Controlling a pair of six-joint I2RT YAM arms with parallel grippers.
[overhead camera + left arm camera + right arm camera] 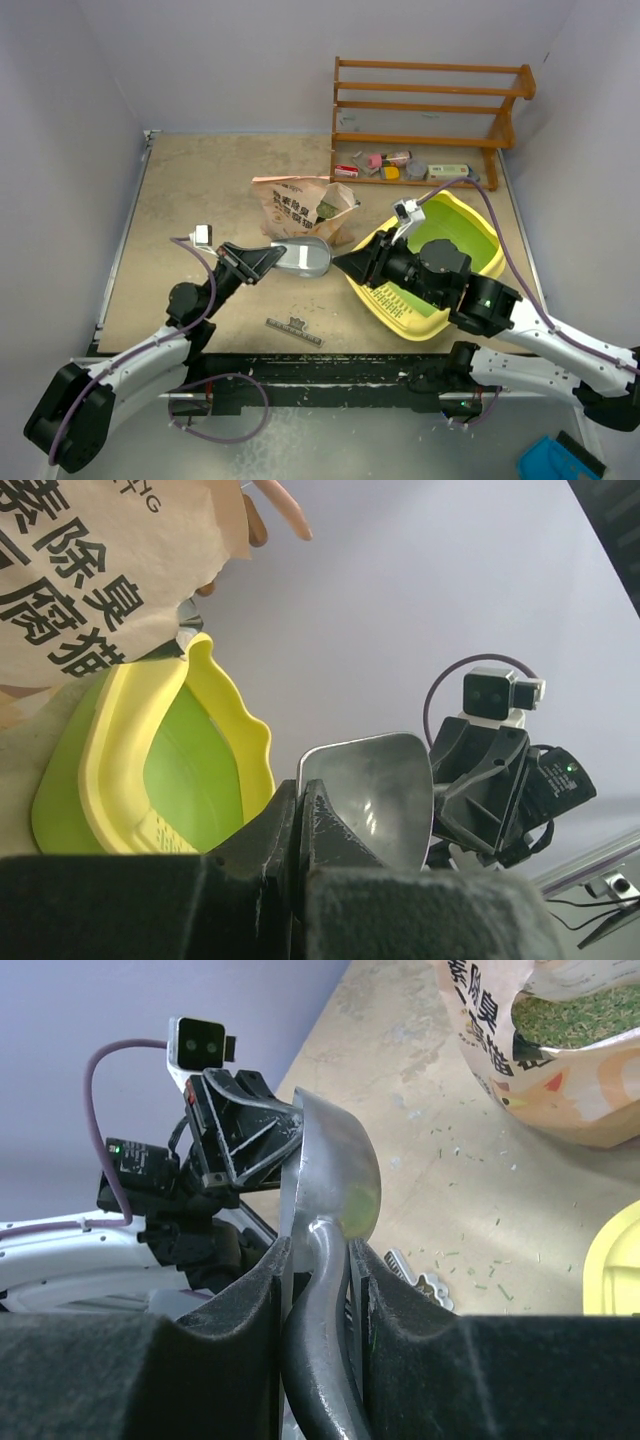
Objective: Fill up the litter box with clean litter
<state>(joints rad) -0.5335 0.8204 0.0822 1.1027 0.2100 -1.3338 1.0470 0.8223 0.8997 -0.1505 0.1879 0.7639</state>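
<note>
The metal scoop (pixel 302 257) lies left to right, its bowl rim pinched by the left gripper (pixel 270 256) and its handle by the right gripper (pixel 342 264); the litter box (pixel 460 232) sits on the right gripper's side, and the clean litter (pixel 580 1010) is in the bag (pixel 295 205) just behind the scoop.

Yellow litter box (pixel 395 312), green inside.

Scoop (pixel 305 258) between my grippers: left gripper (pixel 272 256) at its left end, right gripper (pixel 340 264) at its right.
Bag (pixel 295 205) just behind it, litter (pixel 575 1005) inside — litter box (pixel 405 320) right of the scoop, rack (pixel 430 67) behind the box.
</note>
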